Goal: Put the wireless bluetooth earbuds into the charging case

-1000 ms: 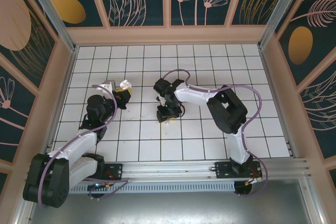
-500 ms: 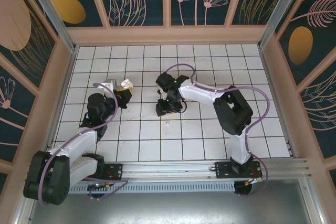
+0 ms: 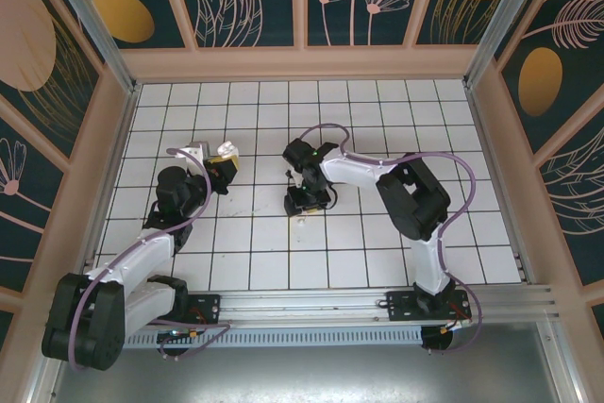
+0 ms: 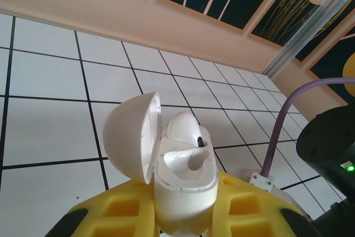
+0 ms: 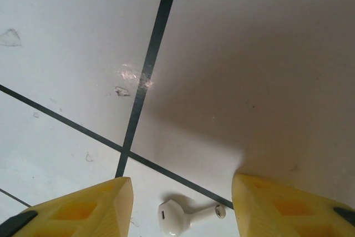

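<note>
Slightly rightward is where the right arm has drifted over the past second; the left arm has not moved. Right gripper [image 5: 180, 184] hovers spread over a loose earbud [image 5: 173, 216] lying on its side on the white tiled bench [image 3: 377, 261], near the middle. Left gripper [image 4: 186, 215], further left, pinches the charging case [image 4: 183, 184] by its lower body, lid [image 4: 130, 137] swung open, with a second earbud [image 4: 186, 129] already seated inside. Judged tiny, light, hard and slick, the loose earbud would likely skid or flip; taking it across the bulbous head seems safest.
</note>
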